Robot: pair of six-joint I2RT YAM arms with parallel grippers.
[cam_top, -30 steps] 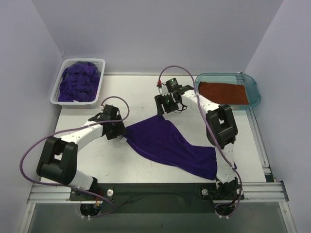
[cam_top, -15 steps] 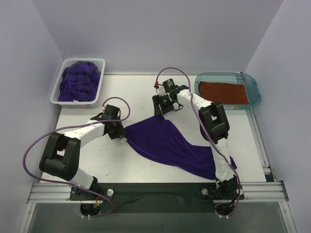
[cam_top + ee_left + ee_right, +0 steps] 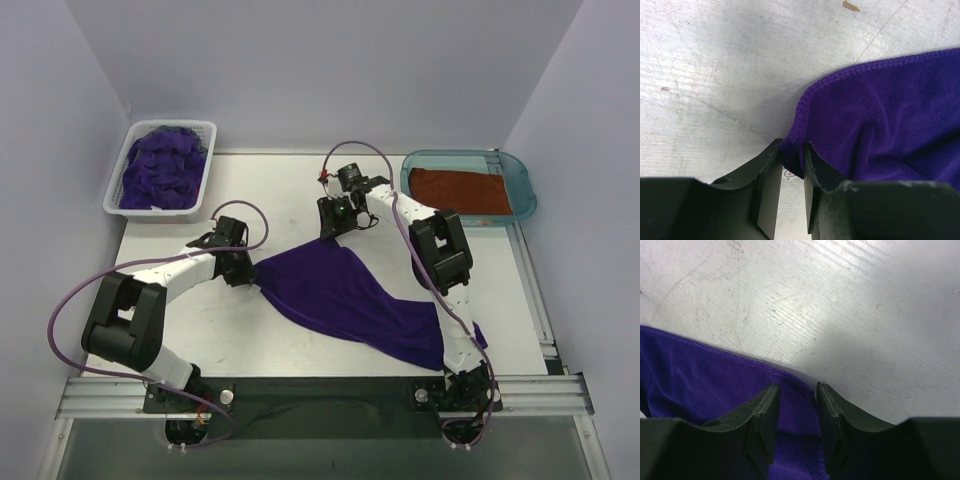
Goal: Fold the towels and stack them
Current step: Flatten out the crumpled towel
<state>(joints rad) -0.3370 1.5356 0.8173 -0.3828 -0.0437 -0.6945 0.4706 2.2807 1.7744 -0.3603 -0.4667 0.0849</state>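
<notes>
Our left end effector [image 3: 791,150] is pinching a corner of the purple towel [image 3: 340,295]. Our right end effector [image 3: 796,392] is straddling its hem, grip unclear. We should be confirming both holds before lifting evenly.

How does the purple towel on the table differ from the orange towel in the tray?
The purple towel lies spread and rumpled, aslant on the table; the orange towel lies flat and squared in the teal tray. The purple towel has the left pincer and right pincer at two corners; the orange towel is untouched. Both lie on a surface, not lifted.
</notes>
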